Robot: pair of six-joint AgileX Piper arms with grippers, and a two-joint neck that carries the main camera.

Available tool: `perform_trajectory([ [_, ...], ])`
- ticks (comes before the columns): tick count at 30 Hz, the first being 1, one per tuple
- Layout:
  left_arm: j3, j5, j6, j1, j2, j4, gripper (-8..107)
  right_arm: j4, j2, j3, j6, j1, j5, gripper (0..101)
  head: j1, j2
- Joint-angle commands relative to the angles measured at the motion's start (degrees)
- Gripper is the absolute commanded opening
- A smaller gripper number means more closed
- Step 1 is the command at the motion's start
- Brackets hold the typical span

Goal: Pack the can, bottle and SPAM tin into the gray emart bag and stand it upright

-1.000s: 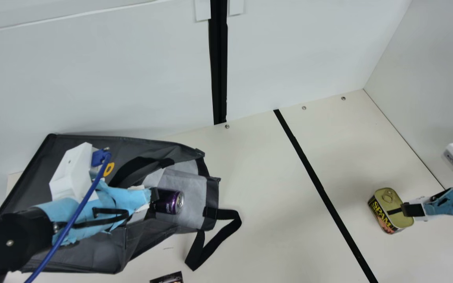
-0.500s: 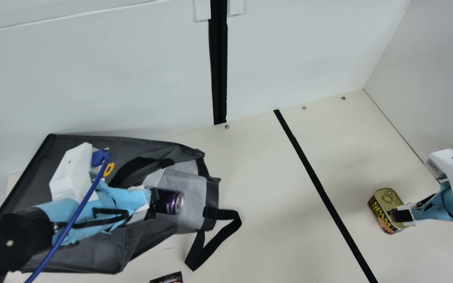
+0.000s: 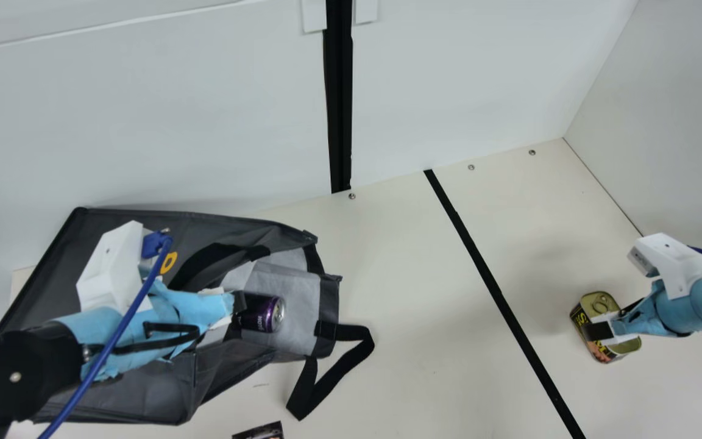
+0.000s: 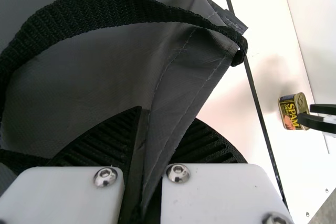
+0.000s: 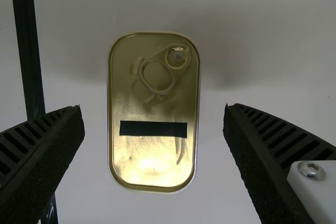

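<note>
At the left, the large dark gray fabric bag with black webbing straps lies on its side on the cream table, its mouth turned toward the middle, presumably so things can slide in along the lining. The left gripper has a fold of the bag's fabric pinched between its fingers, probably to hold the mouth open and stop the bag shifting under a push. Just inside that mouth the purple metal can lies on the pale gray lining, lid end outward; it may need to go deeper so it doesn't roll out when the bag is stood up. A black strap loop sprawls from the rim onto the table, where it could snag an incoming item. Well to the right, past the black line, the rounded oblong SPAM tin sits flat on the table, gold lid up. The right gripper is spread wide, a finger beyond each long side, lined up across the tin's narrow width, which looks like the easier grip
</note>
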Motion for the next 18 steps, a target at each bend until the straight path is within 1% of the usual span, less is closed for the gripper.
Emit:
perform_trajectory([
  [1, 0.0, 0.0, 0.0, 0.0, 0.0, 0.0, -8, -0.3, 0.8, 0.1, 0.4, 0.5, -0.9, 95, -1.3, -0.1],
  [8, 0.0, 0.0, 0.0, 0.0, 0.0, 0.0, -8, -1.5, 3.7, 0.3, 1.5, 2.1, -3.6, 95, -1.3, -0.1],
  [14, 0.0, 0.0, 0.0, 0.0, 0.0, 0.0, -8, -2.4, 5.1, 0.3, 2.3, 3.1, -5.3, 55, -1.3, -0.1],
  [18, 0.0, 0.0, 0.0, 0.0, 0.0, 0.0, -8, -2.7, 5.3, 0.1, 2.6, 3.4, -5.6, 28, -1.3, -0.1],
])
